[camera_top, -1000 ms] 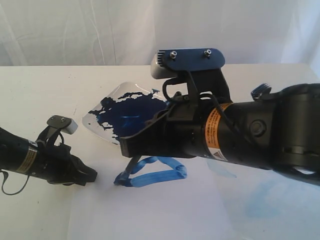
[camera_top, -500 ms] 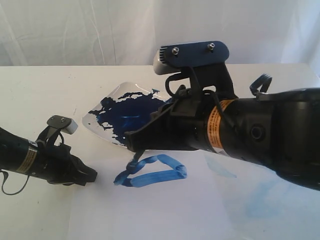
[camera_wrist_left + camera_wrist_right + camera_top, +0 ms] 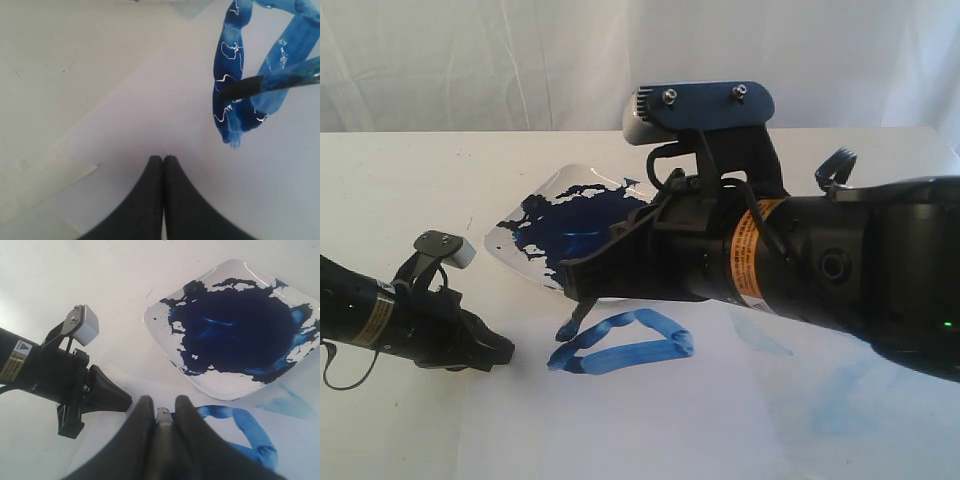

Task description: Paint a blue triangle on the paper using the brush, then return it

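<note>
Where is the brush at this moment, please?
In the exterior view, left of centre: the brush is held by the right gripper, its tip at the left corner of the blue triangle.

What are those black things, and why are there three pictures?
They are a robot's left arm and right arm, each ending in a claw. One picture comes from a camera off the arms. The other two come from small cameras on each wrist, looking past its claw. The right claw pinches a thin brush, tip down at the blue triangle painted on the white paper. The left claw is shut and holds nothing. Nearby sits a white dish of dark blue paint.
</note>
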